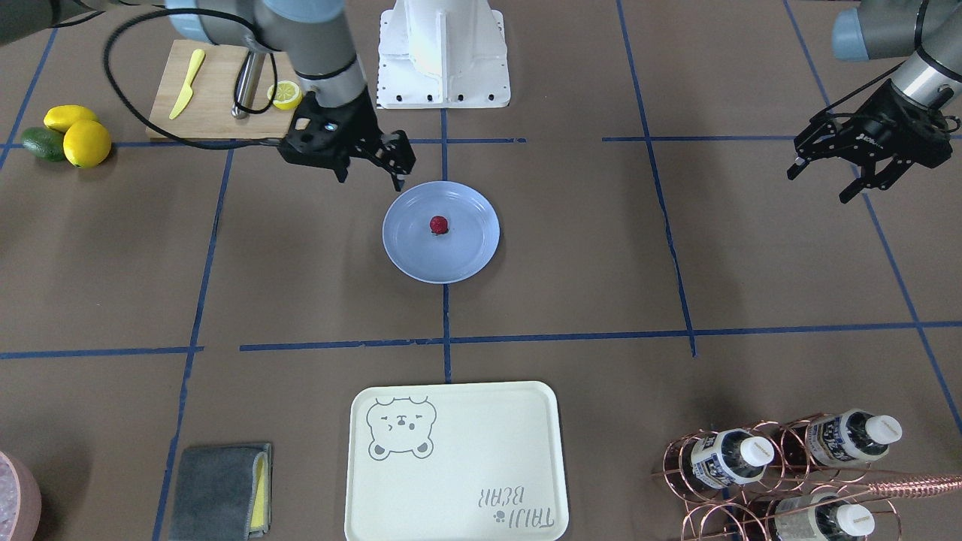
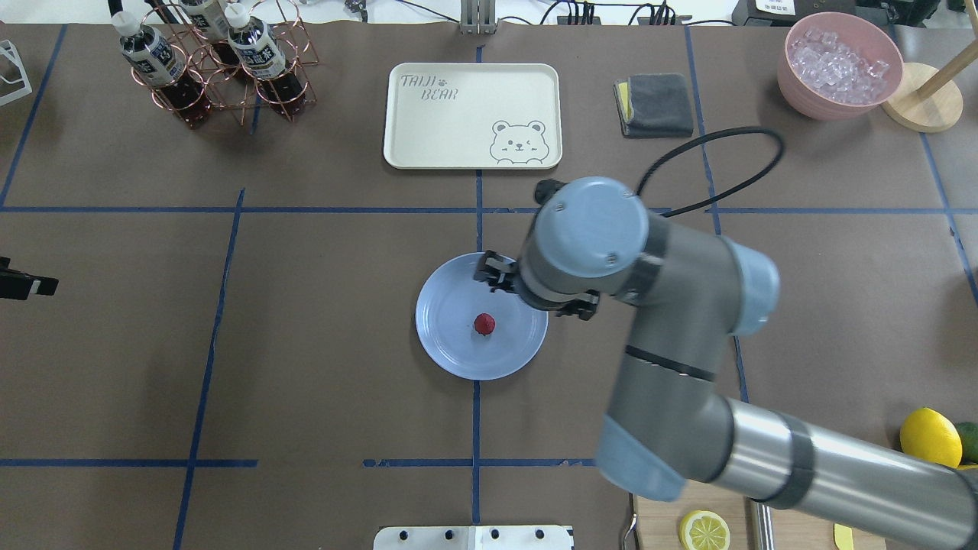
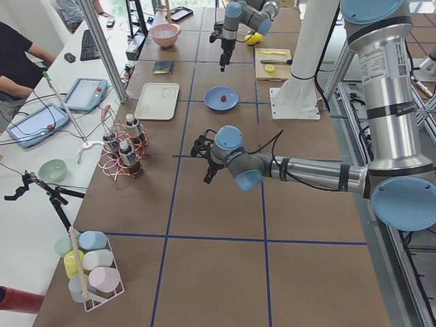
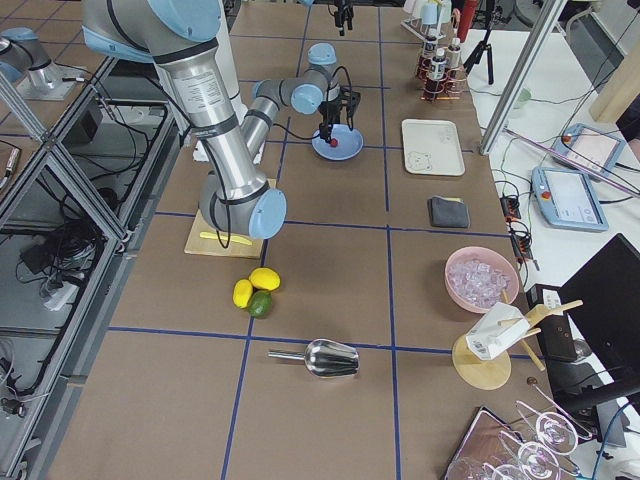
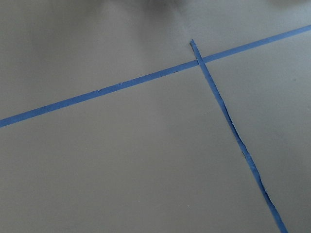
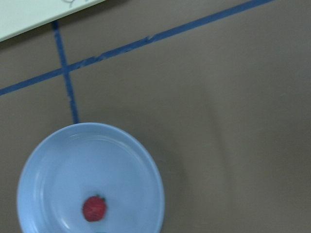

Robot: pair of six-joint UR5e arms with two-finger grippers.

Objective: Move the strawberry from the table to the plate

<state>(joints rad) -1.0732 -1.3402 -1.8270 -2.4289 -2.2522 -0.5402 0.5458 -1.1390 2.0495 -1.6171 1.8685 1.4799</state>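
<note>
The small dark-red strawberry [image 1: 439,225] [image 2: 484,324] [image 6: 94,208] lies near the middle of the round light-blue plate [image 1: 470,252] [image 2: 451,351] [image 6: 63,160], which sits at the centre of the brown-paper table [image 1: 601,263]. My right gripper [image 1: 370,176] hangs open and empty above the plate's rim on my right, apart from the berry. In the overhead view its wrist hides most of it. Far off to the side, my left gripper [image 1: 819,185] hovers open and empty over bare table; its wrist camera sees only paper and blue tape.
A cream bear tray [image 1: 451,458] lies beyond the plate, with a grey cloth [image 1: 222,488] and a copper bottle rack [image 1: 782,473] either side. Near my right arm are a cutting board [image 1: 210,90] with knife and lemon half, two lemons and an avocado [image 1: 68,135].
</note>
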